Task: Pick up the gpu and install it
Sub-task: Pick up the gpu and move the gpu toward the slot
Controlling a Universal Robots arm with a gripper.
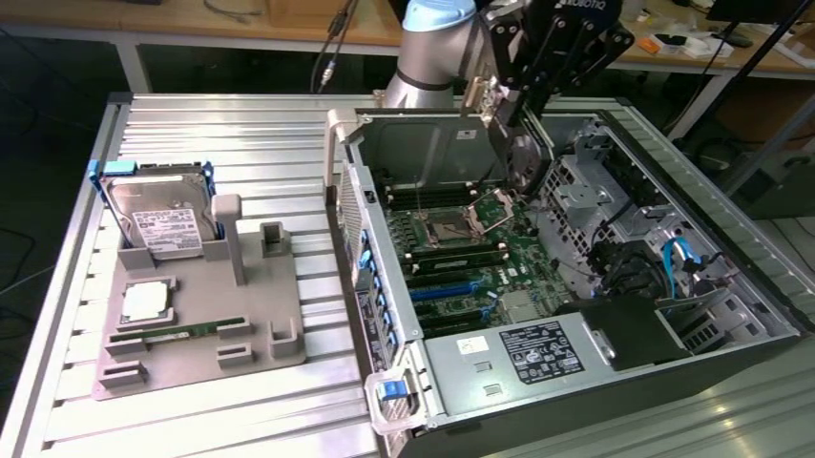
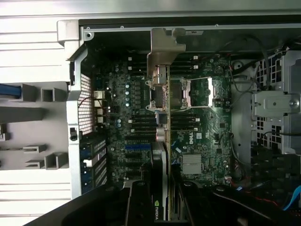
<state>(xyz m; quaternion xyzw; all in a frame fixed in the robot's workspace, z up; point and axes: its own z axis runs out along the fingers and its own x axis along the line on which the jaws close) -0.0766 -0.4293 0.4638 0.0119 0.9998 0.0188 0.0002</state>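
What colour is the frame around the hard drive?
Blue frame, best seen in the exterior view.

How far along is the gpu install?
Done: pickup. The gpu is clamped in the gripper, clear of the grey holder. In hand: it hangs on edge inside the open computer case, above the motherboard. Left: seating. The blue slots are bare, and the gpu is not yet in one.

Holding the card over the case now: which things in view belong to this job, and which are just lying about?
In the job: gpu, clamped in the gripper; motherboard; case.
Lying about: hard drive; memory stick; grey holder.
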